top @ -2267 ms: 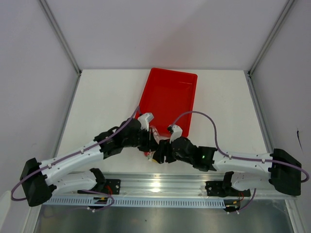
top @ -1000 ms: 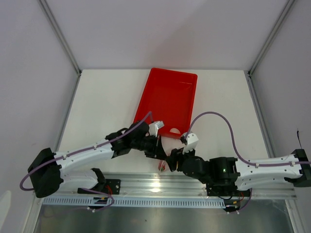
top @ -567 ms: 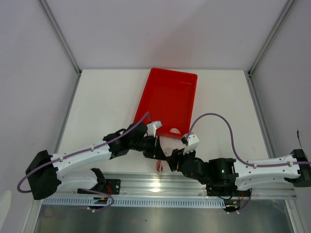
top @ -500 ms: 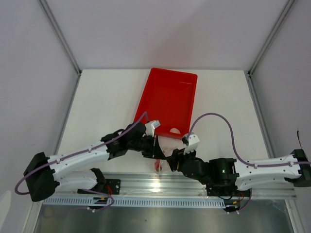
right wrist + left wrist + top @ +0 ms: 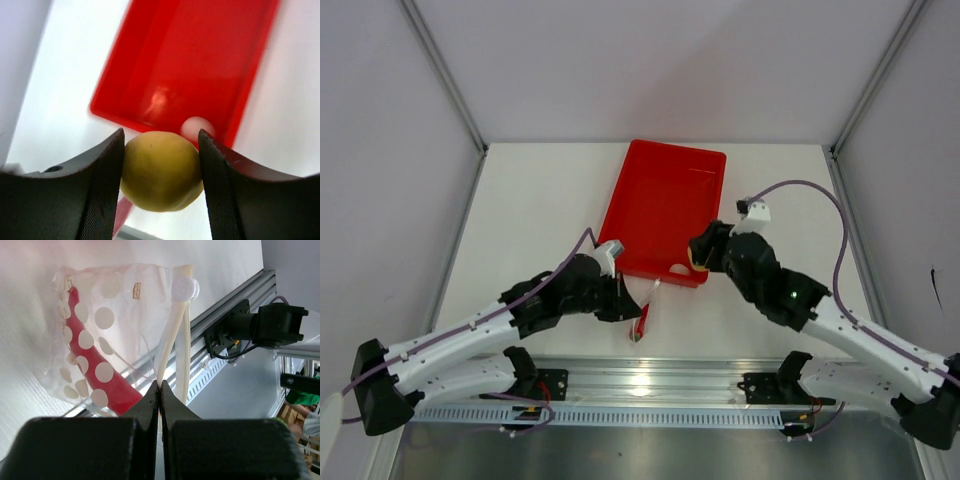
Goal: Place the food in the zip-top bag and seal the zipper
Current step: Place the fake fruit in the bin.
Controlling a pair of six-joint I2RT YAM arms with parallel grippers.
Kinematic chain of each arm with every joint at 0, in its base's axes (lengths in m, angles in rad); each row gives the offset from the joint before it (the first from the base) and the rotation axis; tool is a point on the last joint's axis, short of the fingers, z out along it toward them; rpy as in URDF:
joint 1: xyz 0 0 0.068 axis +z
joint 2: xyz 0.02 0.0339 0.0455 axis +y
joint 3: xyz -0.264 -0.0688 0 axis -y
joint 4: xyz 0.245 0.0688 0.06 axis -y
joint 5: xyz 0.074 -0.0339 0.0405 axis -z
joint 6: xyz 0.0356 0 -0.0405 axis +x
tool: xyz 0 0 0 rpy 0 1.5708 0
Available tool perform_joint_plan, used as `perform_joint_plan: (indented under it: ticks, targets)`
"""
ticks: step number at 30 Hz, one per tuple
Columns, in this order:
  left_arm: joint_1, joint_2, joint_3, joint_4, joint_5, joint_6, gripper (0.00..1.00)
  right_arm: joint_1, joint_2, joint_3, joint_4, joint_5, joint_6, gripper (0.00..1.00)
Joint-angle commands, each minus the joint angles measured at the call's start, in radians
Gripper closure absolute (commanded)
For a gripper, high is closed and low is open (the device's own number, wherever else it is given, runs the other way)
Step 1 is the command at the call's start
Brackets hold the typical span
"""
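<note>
Risk ahead: right end effector grips the yellow fruit; left end effector, clamped shut on the zip-top bag edge, may hold its mouth too narrow.

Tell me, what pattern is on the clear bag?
White round dots; the bag shows best in the left wrist view.

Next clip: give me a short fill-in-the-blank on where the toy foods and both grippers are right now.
1. The slim red chili pepper lies ____ the transparent white-dotted plastic bag.
2. The right gripper is closed on the ____ round toy fruit.
3. The small pale pinkish ball rests in the red rectangular plastic tray, held by ____ gripper.
4. The left gripper is shut on the cream zipper strip of the plastic ____.

Missing words: inside; yellow; neither; bag
</note>
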Motion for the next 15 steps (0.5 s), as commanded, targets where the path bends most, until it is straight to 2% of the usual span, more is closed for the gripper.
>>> perform_joint_plan:
  ticks: [1,8,15]
  targets:
    - [-0.007,-0.035,0.019,-0.009,-0.035,-0.012,0.99,-0.284,0.151,0.011,0.160,-0.300,-0.107,0.84]
    - [-0.007,-0.035,0.041,0.001,-0.019,-0.009,0.99,-0.348,0.513,0.168,0.243,-0.382,-0.159,0.84]
    - [-0.007,-0.032,0.047,0.000,-0.025,0.018,1.00,-0.355,0.729,0.269,0.229,-0.410,-0.155,0.82]
